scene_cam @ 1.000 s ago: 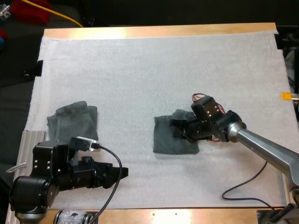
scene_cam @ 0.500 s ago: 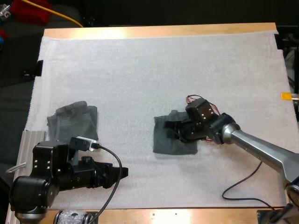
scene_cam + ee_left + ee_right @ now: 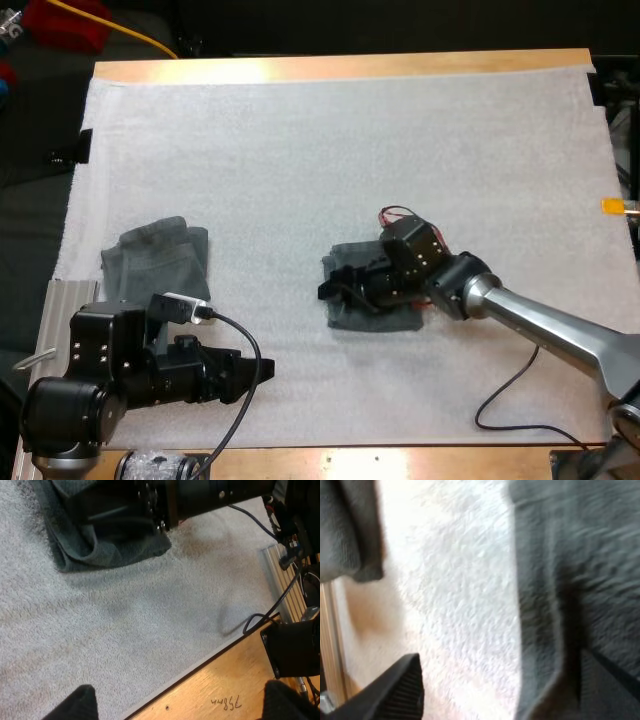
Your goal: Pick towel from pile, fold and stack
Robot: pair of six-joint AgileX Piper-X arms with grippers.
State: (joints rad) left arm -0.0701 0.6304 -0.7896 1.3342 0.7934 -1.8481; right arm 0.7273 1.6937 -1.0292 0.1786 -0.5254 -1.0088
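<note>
Located the dark grey-green towel (image 3: 382,316) near the middle of the white mat (image 3: 330,150), lying flat and roughly square, apparently part-folded (number of layers not readable from above). Found the right gripper (image 3: 335,288) low over that towel's left edge, fingers apart in the right wrist view, one over bare mat and the other over cloth, pinching nothing. Judged the step in hand to be letting go of a fold just laid at that edge. Recommend keeping the fingers open and lifting them clear of the cloth beneath. Flagged a risk of dragging the whole towel along the mat if the fingers catch the cloth on leaving. Noted a second towel (image 3: 155,258) of the same colour well apart at the mat's left side, loosely flattened. Found the left gripper (image 3: 262,370) parked near the mat's near edge, fingers spread wide, holding nothing, clear of both towels. Compared against the view a second ago: recorded a shift of the right gripper from the towel's right side across to its left edge, with the cloth's left border nudged slightly leftward. Recorded no change in the left gripper or the second towel.
</note>
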